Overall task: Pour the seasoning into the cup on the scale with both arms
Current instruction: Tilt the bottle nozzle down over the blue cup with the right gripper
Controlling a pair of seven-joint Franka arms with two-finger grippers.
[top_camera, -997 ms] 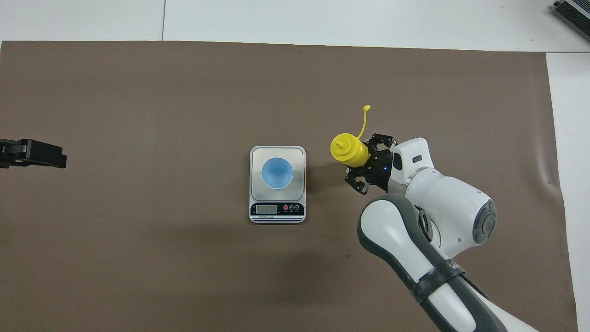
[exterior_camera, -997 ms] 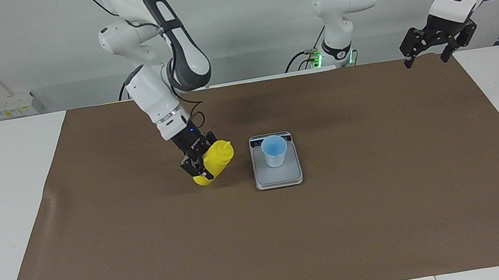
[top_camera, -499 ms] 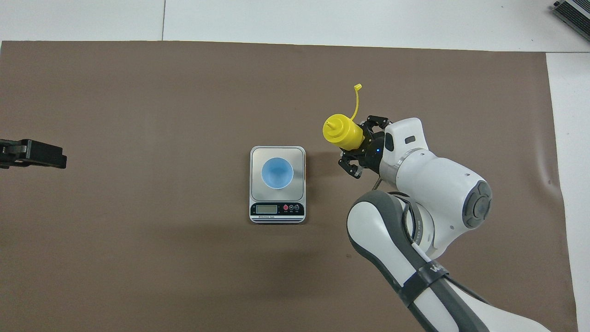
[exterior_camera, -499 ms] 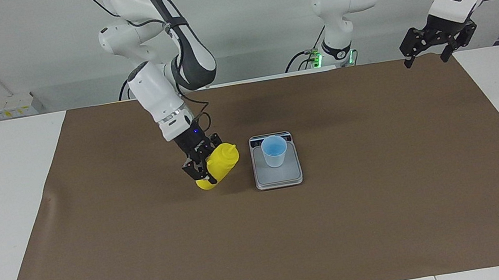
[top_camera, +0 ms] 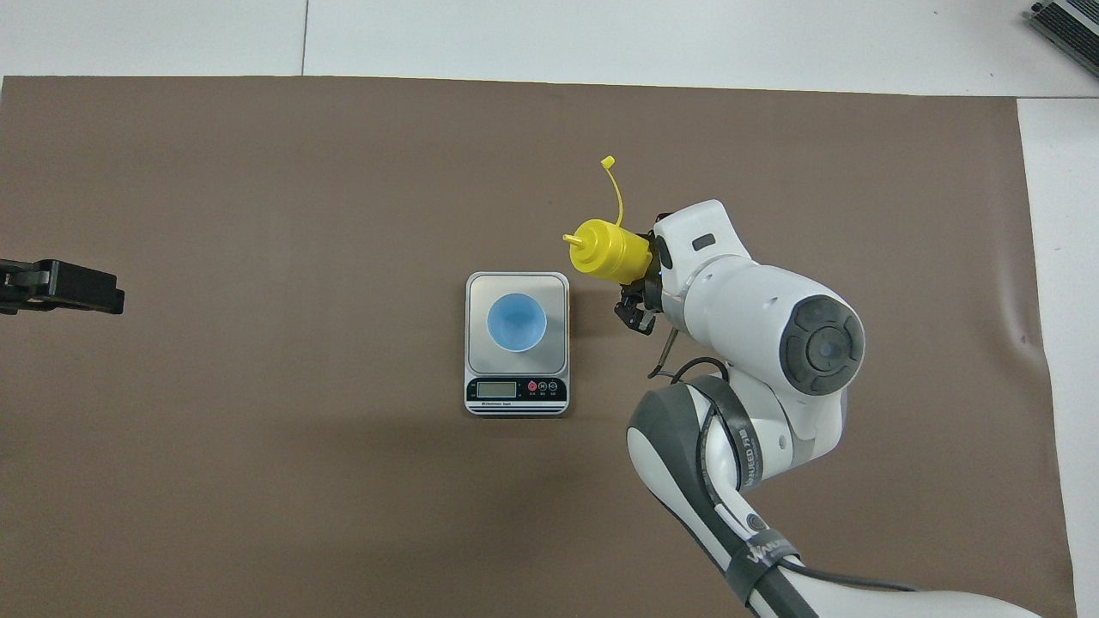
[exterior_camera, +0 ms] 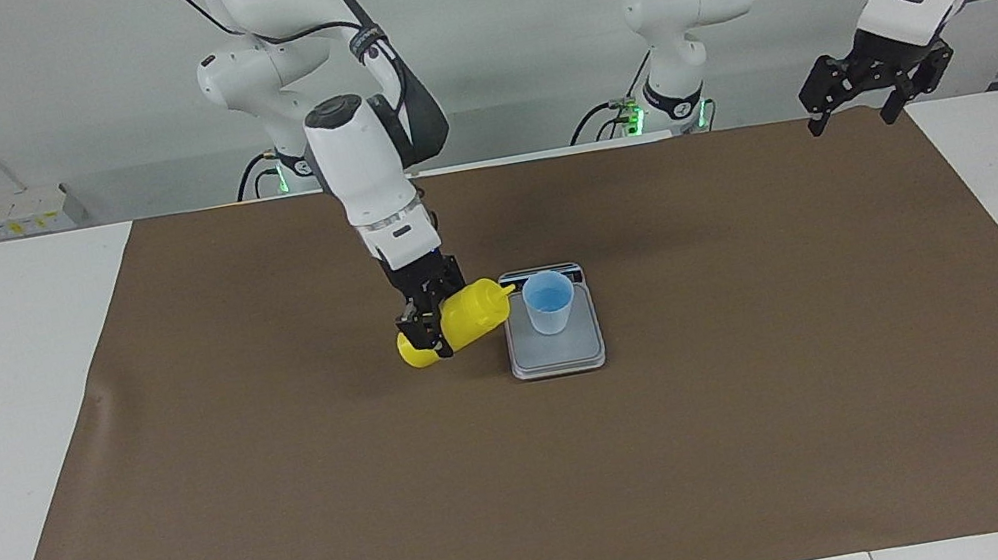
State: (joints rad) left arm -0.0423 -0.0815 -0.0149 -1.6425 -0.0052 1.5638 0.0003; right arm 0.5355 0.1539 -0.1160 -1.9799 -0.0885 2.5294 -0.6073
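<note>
Near the middle of the brown mat point(exterior_camera: 782, 395), in the facing view, the scale point(exterior_camera: 558, 353) lies flat with the cup point(exterior_camera: 550, 303) standing upright on its plate. The right gripper point(exterior_camera: 429, 332) is pinching the seasoning point(exterior_camera: 465, 320) around its body, just beside the scale toward the right arm's end of the table. Compared with one second ago the bottle is tipped a little more, and its nozzle now points sideways at the cup and reaches close to the rim. The left gripper point(exterior_camera: 850, 122) waits with its fingers spread, raised over the mat's side edge at the left arm's end. From the overhead view, the seasoning point(top_camera: 606, 250) has moved toward the scale point(top_camera: 517, 292), and its cap strand trails away from the robots. The nozzle tip is not yet over the cup point(top_camera: 516, 322). I judge that pouring has not started; the bottle needs to come over the cup and tip more.
</note>
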